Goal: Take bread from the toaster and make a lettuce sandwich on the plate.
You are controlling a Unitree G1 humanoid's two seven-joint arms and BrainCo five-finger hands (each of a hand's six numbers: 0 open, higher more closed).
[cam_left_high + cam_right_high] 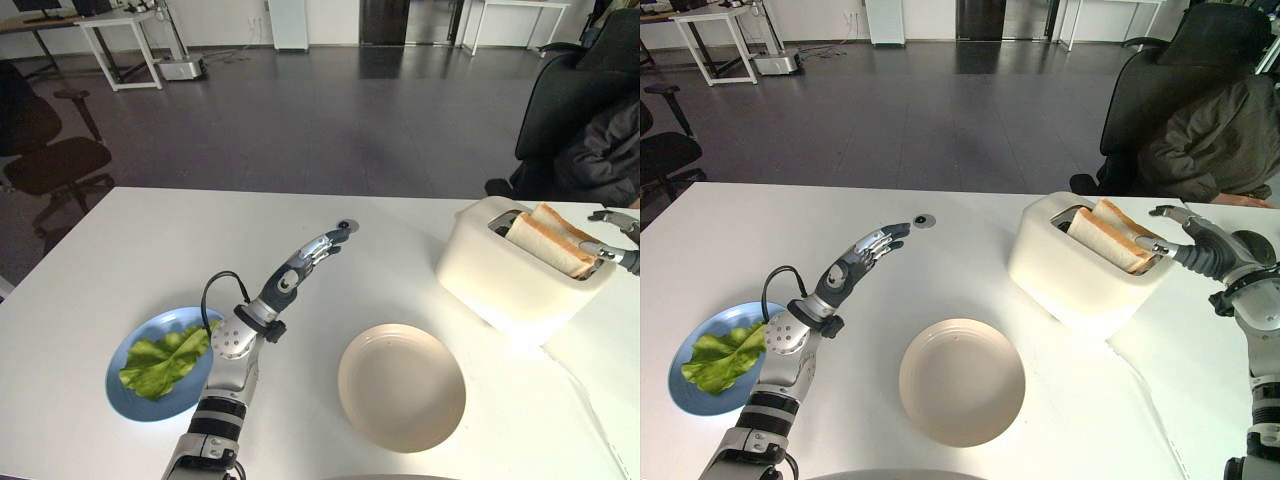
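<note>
Right eye view gave me the clearest read, so I worked from it. At the lower left of the frame the lettuce (pixel 725 357) lay on a blue plate (pixel 700 403), untouched. Just right of it my left hand (pixel 855 265) hung over the desk (pixel 940 270), fingers stretched out straight and apart, holding nothing. The cream plate (pixel 962 381) sat at lower centre, bare, so no part of the sandwich had been laid yet.

Further right stood the toaster (pixel 1070 275), with two slices of bread (pixel 1110 235) standing up out of its slot. My right hand (pixel 1200 250) was at the toaster's right end, its fingers parted to either side of the slice ends. One tip was right at the nearer slice, though I could not tell whether it touched.

I judged this the first step: fetching the bread. The next move called for pinching one slice, lifting it straight up clear of the slot without dragging its neighbour, then carrying it left to the cream plate.
</note>
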